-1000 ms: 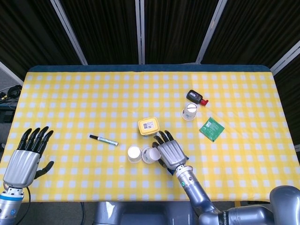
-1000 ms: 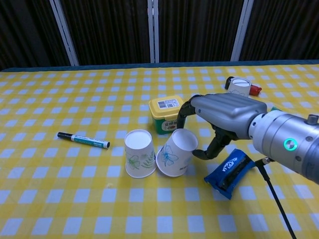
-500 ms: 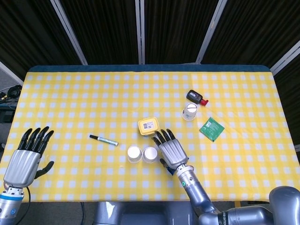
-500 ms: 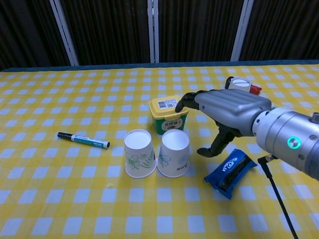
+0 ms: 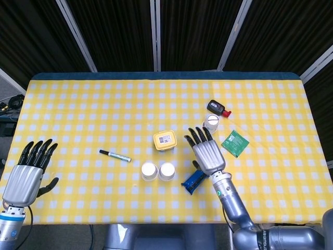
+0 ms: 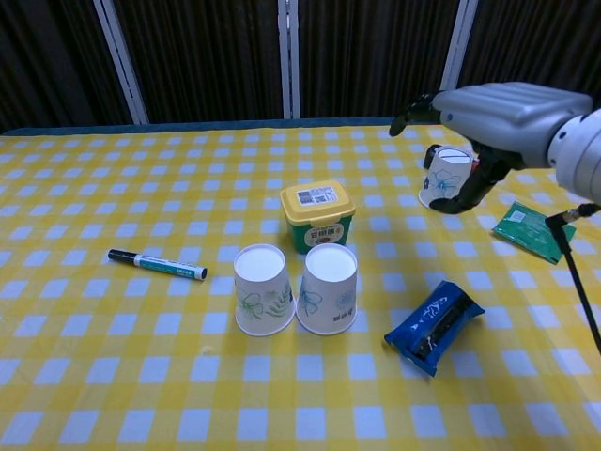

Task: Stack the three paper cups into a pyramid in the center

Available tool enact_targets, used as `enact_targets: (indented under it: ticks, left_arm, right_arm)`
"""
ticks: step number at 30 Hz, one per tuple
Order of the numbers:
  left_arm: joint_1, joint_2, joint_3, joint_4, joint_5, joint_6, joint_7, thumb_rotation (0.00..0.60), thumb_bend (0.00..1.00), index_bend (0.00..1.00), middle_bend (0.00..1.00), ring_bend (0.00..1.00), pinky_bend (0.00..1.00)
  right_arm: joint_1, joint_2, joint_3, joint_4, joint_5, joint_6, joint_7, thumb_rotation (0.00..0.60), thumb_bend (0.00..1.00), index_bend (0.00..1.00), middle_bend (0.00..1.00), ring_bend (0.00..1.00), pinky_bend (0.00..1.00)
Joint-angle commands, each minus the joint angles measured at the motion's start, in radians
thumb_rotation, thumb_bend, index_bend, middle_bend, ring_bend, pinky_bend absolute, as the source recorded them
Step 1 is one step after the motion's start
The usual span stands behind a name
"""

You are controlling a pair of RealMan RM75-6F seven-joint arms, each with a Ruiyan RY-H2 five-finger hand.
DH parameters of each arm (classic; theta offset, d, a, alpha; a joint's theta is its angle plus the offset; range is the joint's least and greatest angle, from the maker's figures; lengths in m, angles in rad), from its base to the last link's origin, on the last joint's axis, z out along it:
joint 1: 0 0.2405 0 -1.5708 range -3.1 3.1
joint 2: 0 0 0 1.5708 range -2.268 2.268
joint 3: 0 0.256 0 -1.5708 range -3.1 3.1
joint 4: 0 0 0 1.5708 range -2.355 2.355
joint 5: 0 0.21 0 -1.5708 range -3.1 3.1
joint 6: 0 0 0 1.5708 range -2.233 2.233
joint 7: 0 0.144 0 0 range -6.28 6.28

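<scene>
Two paper cups with flower prints stand side by side, white ends up, near the table's front middle: the left cup (image 5: 149, 171) (image 6: 263, 289) and the right cup (image 5: 167, 171) (image 6: 328, 289). The third cup (image 5: 211, 123) (image 6: 446, 178) stands further back on the right. My right hand (image 5: 208, 151) (image 6: 493, 108) hovers over and just in front of that cup, fingers spread, holding nothing; its thumb hangs beside the cup in the chest view. At the table's front left corner my left hand (image 5: 28, 174) is open and empty.
A yellow tub (image 5: 165, 140) (image 6: 317, 216) sits just behind the two cups. A marker (image 5: 115, 155) (image 6: 157, 265) lies to their left, a blue packet (image 5: 194, 180) (image 6: 434, 314) to their right. A green packet (image 5: 235, 143) (image 6: 526, 228) and a black-and-red item (image 5: 218, 109) lie near the third cup.
My right hand let go of the tilted right cup, which now stands upright beside the left one, then rose and moved back-right to the third cup. The blue packet is uncovered.
</scene>
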Motion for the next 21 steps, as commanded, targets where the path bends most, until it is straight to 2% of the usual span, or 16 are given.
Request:
enact_targets:
  ticks: [1, 8, 21]
  left_arm:
    - [-0.002, -0.001, -0.004, 0.004, -0.006, -0.003, -0.004, 0.6, 0.24, 0.0, 0.0, 0.0, 0.0]
    - [-0.012, -0.013, -0.022, 0.014, -0.042, -0.018, 0.017, 0.6, 0.24, 0.0, 0.0, 0.0, 0.0]
    - [-0.03, -0.031, -0.05, 0.041, -0.11, -0.044, 0.034, 0.6, 0.24, 0.0, 0.0, 0.0, 0.0]
  right_arm:
    - [0.007, 0.058, 0.042, 0.025, 0.044, -0.039, 0.038, 0.6, 0.17, 0.23, 0.05, 0.0, 0.0]
    - [0.044, 0.072, 0.081, 0.148, 0.143, -0.151, 0.104, 0.6, 0.17, 0.27, 0.05, 0.0, 0.0]
    - [0.154, -0.053, 0.107, 0.537, 0.249, -0.346, 0.189, 0.6, 0.17, 0.18, 0.05, 0.0, 0.0]
